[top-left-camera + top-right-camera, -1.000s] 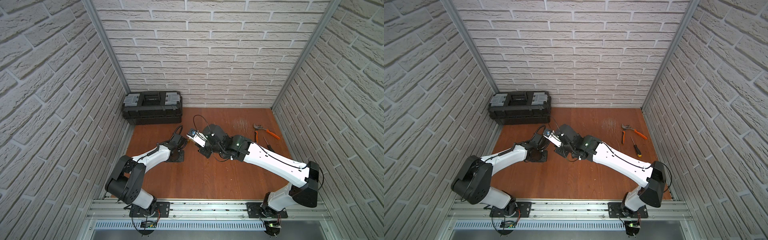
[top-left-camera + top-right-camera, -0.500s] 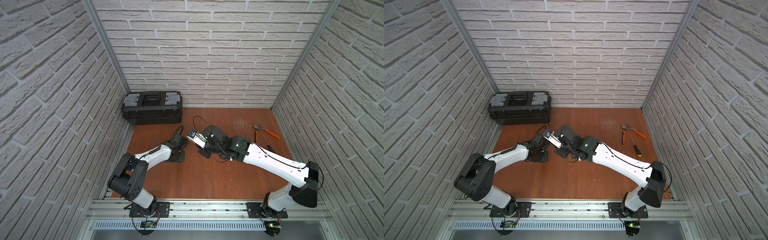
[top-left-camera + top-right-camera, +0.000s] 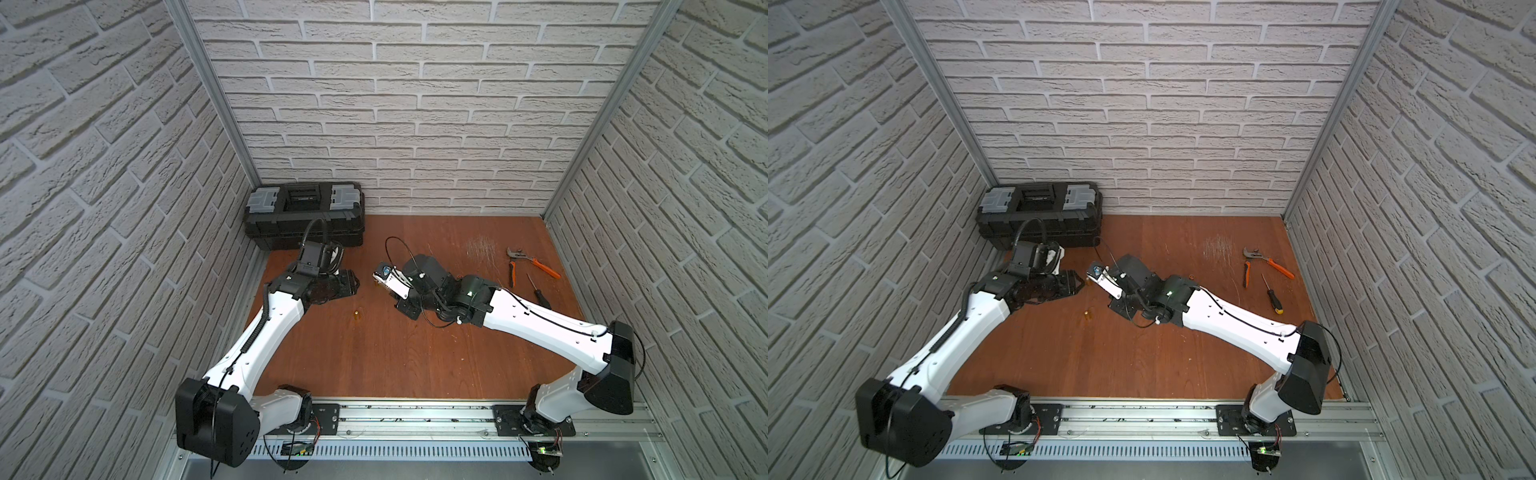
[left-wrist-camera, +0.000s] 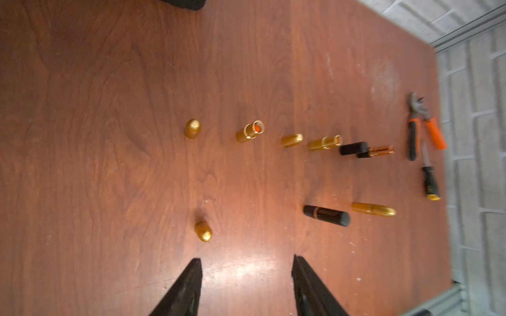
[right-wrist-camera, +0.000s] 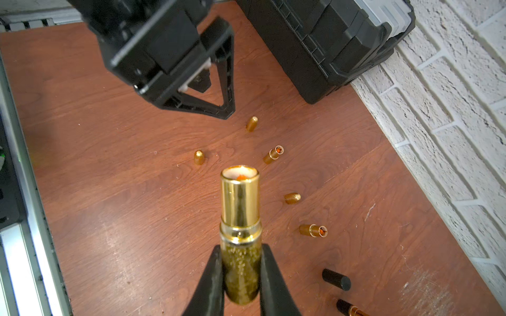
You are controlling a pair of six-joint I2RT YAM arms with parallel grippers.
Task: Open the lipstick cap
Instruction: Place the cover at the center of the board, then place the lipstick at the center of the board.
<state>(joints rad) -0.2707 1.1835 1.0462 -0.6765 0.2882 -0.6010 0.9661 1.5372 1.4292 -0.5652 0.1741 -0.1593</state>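
Within right claw (image 5: 240,248), uncapped gold lipstick (image 5: 240,216); gold cap (image 5: 199,157) on table (image 5: 123,197).

the left gripper (image 4: 246,264) holds its two black fingers (image 4: 189,287) apart over the wooden table (image 4: 95,177), with nothing between them. a gold cap (image 4: 203,231) lies just beyond one fingertip. farther off runs a row: a second gold cap (image 4: 192,128), an uncapped gold lipstick (image 4: 247,133) showing orange, a third gold cap (image 4: 292,140), a second uncapped lipstick (image 4: 323,143) and a black cap (image 4: 353,148). a capped black lipstick (image 4: 326,215) and a capped gold lipstick (image 4: 373,209) lie apart from the row. pliers (image 4: 421,128) and a screwdriver (image 4: 428,177) lie near the wall.
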